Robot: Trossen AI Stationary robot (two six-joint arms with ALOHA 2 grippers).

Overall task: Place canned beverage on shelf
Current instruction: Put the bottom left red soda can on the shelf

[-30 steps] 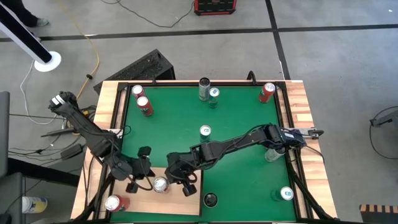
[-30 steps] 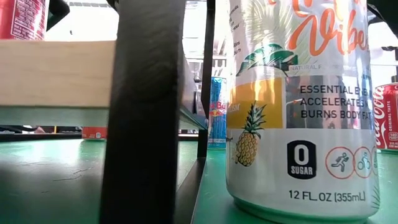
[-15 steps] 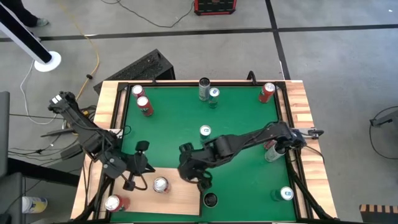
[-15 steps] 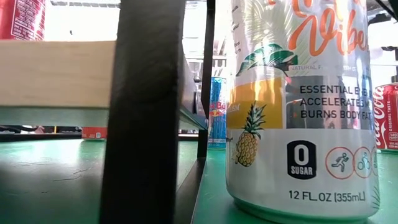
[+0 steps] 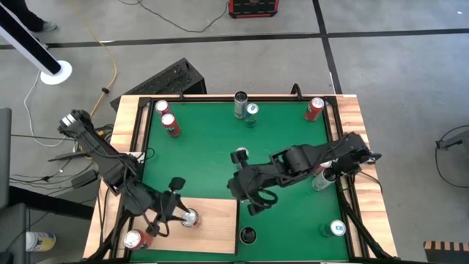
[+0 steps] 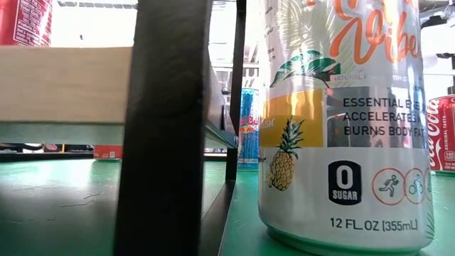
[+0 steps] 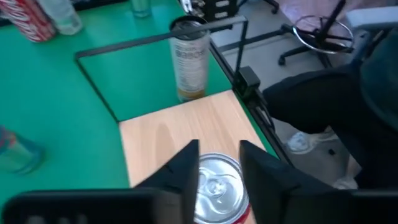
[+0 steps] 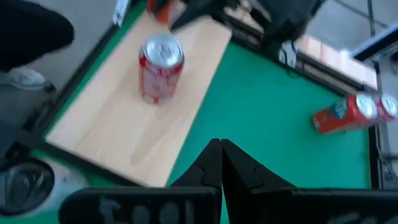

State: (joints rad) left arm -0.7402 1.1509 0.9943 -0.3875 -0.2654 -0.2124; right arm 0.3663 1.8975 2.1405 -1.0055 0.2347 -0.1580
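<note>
Left pincer (image 7: 219,163) is at the red can (image 7: 217,190) on the shelf (image 7: 186,127), its fingers (image 7: 186,165) slightly parted, near the silver lid; we cannot tell whether the pads touch the wall, and we judge the grip loosened rather than clenched; the can stands upright on the pale board at about seven o'clock on the desk (image 5: 352,117).

We reckon the can is stiff if full, easily dented if squeezed hard, smooth and a little slippery, and fairly tall for its base, so it could tip; the sound hold is across the mid-body, jaws square to the wall.

Outward, a second red can (image 5: 133,239) stands just beside at the board's seven o'clock corner, near the arm; the black frame rail (image 7: 155,40) edges the board, with a pale can (image 7: 189,59) beyond it; upward looks the freest way out.

Right pincer (image 8: 219,163) is clenched on nothing near the desk's middle, at the board's two o'clock, well apart from the can; the green mat (image 5: 212,139) toward twelve o'clock holds cans.
</note>
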